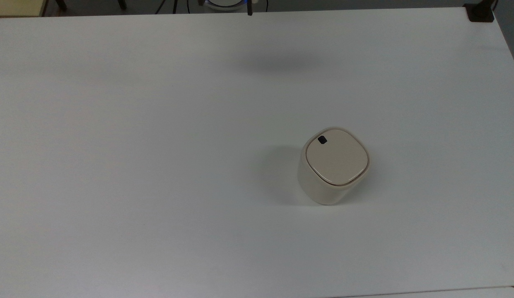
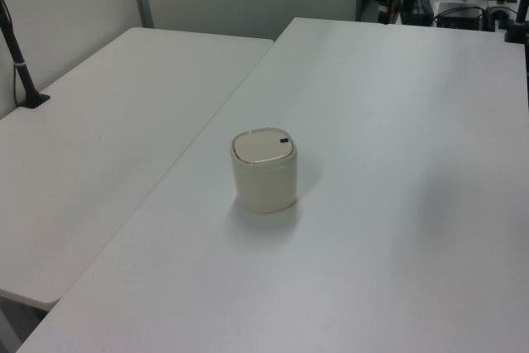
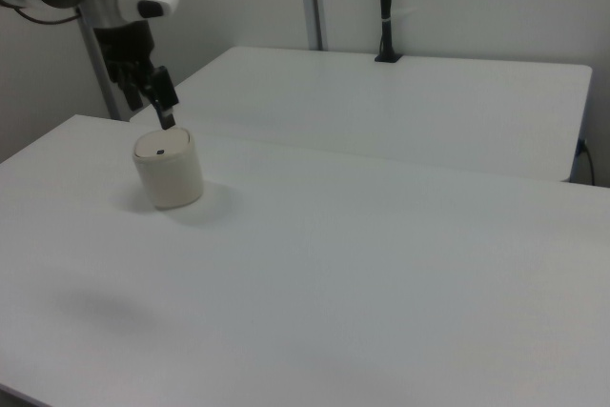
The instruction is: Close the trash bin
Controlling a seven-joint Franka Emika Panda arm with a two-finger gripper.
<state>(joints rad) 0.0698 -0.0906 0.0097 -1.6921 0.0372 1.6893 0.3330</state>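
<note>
Lid (image 1: 336, 156) lies flat and shut on the trash bin (image 1: 333, 165), which stands upright on the white table (image 1: 157, 165), right of centre in the top view; its black mark (image 1: 322, 140) sits at the far-left corner; in the right view I see the gripper (image 3: 166, 119), which is high up and well away from the bin; whether the claw is spread or pressed together I cannot tell.

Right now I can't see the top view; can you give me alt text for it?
A small cream-white trash bin stands upright on a white table, toward the top view's right, with its flat lid shut flush. A small black square mark sits near the lid's far edge.
</note>
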